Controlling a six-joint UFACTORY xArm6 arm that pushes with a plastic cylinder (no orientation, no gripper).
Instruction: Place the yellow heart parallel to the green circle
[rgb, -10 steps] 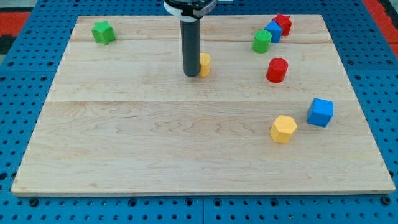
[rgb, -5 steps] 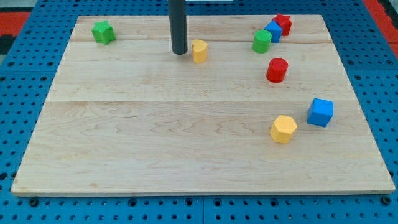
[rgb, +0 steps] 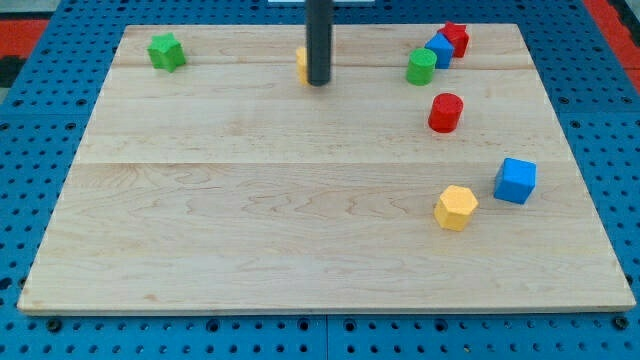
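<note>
Rod's tip (rgb: 318, 83) is hiding most of the yellow heart (rgb: 301, 64) near the desk (rgb: 200, 200) top edge | green circle (rgb: 421, 67) sitting well right | no gripper fitted | heart likely light, rigid, sliding easily; push flat side

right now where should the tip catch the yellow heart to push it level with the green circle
My tip hides most of the yellow heart, only its left edge showing. It already sits roughly level with the green circle, so contact its left face only if it needs a nudge rightward.
</note>
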